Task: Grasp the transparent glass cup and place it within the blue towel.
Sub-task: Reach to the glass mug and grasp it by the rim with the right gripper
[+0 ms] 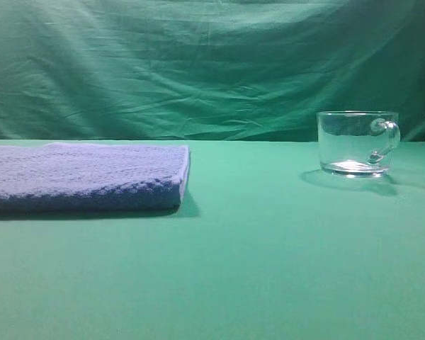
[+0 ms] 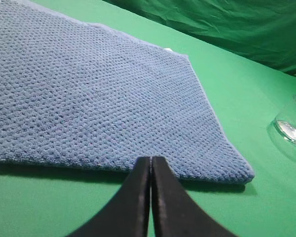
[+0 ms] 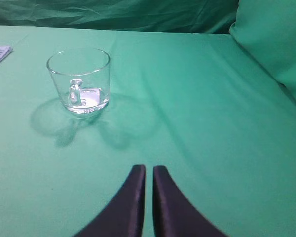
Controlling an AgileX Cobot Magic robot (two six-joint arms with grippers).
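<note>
Looking down the right wrist camera, I see the transparent glass cup (image 3: 79,81) standing upright on the green table (image 3: 197,123), well ahead of the right gripper (image 3: 149,170) and off to its left, with its small curled handle turned toward the lens. The right gripper's two dark fingers (image 3: 136,197) are drawn nearly together, only a thin slit between the tips — clenched on nothing.

On the left wrist camera the left gripper (image 2: 151,160) has its fingers pressed together as well, also holding nothing, with the tips just at the near edge of the blue towel (image 2: 89,94). The towel lies flat and folded, its nubby weave plain to see.

In the exterior high view the towel (image 1: 81,177) sits at the left of the table and the cup (image 1: 355,143) at the right, well apart — bare green cloth between them. A crumpled green backdrop (image 1: 198,64) hangs behind.
</note>
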